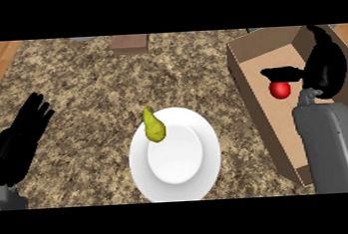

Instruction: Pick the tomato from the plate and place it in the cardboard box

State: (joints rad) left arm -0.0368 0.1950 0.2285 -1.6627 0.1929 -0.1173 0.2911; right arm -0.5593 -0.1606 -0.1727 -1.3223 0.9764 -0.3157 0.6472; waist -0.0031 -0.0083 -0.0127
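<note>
Head view: speckled stone counter [79,74]. White plate [202,177] at 6 o'clock, a yellow-green pear [154,127] on its rim at 11 o'clock. Cardboard box [255,50] at 3 o'clock, open side up. Tomato [280,89] is inside the box, off the plate. Right hand [327,68] is over the box, fingers stretched out, thumb [281,73] just above the tomato and not curled round it. Left hand [19,134] rests at 9 o'clock, fingers straight, holding nothing. Brown block [129,42] at 12 o'clock.

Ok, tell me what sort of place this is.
Probably a kitchen: a speckled stone-like countertop, a white plate holding a yellow-green fruit, and a red tomato at an open cardboard box.
</note>
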